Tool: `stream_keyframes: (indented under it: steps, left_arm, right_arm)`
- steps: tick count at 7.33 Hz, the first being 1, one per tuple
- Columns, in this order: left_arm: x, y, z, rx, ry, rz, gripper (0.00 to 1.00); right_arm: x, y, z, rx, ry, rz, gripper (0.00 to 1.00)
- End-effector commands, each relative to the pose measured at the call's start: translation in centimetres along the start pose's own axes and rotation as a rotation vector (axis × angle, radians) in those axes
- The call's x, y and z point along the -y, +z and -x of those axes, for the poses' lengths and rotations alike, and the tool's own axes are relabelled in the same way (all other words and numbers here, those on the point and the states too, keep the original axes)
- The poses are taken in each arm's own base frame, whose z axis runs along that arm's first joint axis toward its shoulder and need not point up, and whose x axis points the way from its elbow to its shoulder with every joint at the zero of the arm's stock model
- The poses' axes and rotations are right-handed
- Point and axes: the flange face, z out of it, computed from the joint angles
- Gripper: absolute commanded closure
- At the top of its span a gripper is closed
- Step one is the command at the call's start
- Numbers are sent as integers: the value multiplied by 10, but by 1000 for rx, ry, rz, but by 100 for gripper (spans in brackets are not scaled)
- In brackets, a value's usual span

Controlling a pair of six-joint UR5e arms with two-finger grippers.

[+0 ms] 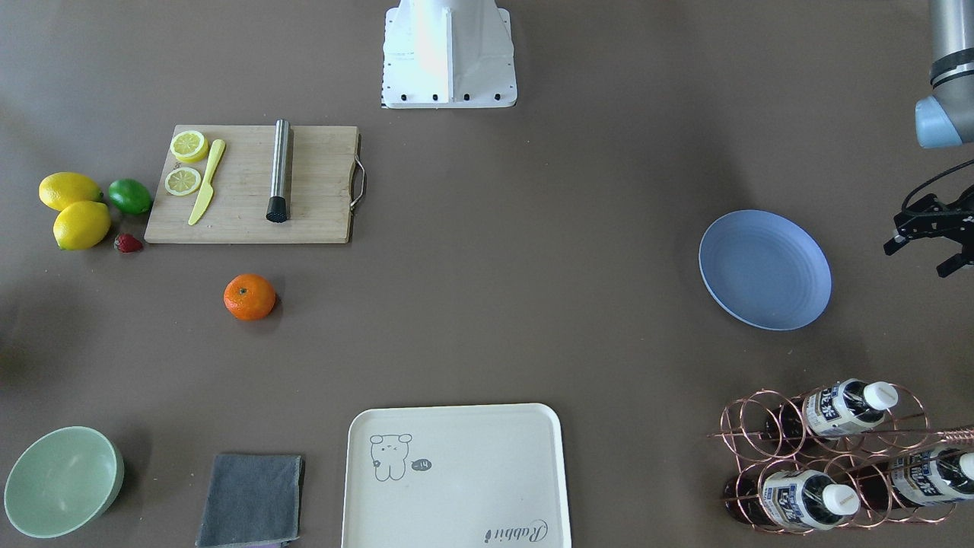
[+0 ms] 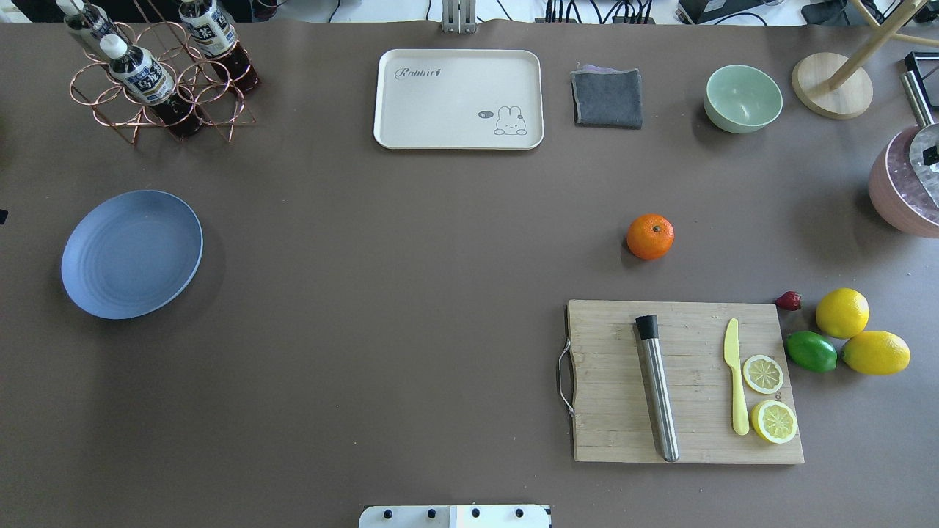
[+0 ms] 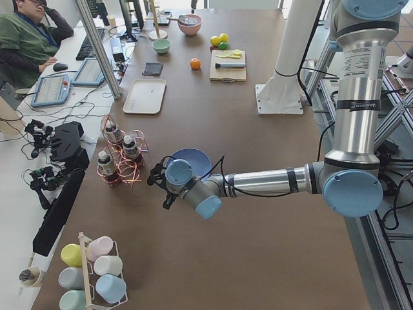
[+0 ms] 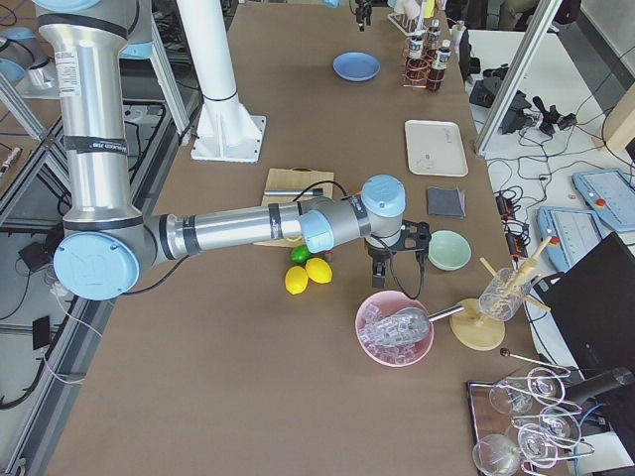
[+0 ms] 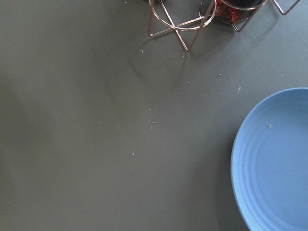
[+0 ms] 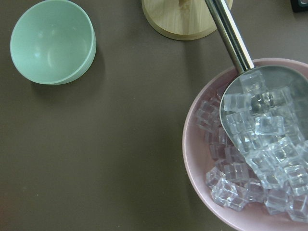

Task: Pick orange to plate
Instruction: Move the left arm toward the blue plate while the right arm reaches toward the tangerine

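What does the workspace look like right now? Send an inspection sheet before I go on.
Surface: brown table, a few crumbs near the plate.
Job's things: orange on the bare table, on the robot's right, just beyond the cutting board; plate empty, far over on the left.
Clutter: lemons, lime, strawberry, tray, cloth, green bowl, bottles, ice bowl.
Pincers: left pincer open, empty, beside the plate; right pincer near the ice bowl, open.
Cables: black cable at the left wrist; nothing seen on the table.
Surroundings: person seated at a desk beside the table.
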Motion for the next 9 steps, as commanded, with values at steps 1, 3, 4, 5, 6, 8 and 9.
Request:
stream_keyframes:
  steps: [1, 3, 4, 5, 6, 8, 9]
  left_arm:
    - [-10, 37, -25, -4, -21, -3, 2]
    - [-9, 54, -48, -33, -46, 8, 2]
    - [-10, 70, -60, -50, -31, 33, 2]
    - [-11, 82, -66, -56, -25, 53, 2]
    - [-9, 86, -66, -57, -23, 56, 5]
    - [-10, 87, -65, -57, -36, 65, 100]
    - [-6, 86, -68, -62, -35, 63, 100]
  right_arm:
    - [-12, 28, 42, 40, 35, -7, 0]
    - [-17, 45, 74, 44, 66, -30, 0]
    - [-17, 51, 88, 44, 68, -30, 0]
    - [-19, 59, 100, 35, 69, -32, 0]
    - [-18, 61, 111, 36, 77, -39, 0]
    - [-20, 62, 116, 39, 76, -37, 0]
    - [-20, 61, 115, 39, 77, -37, 0]
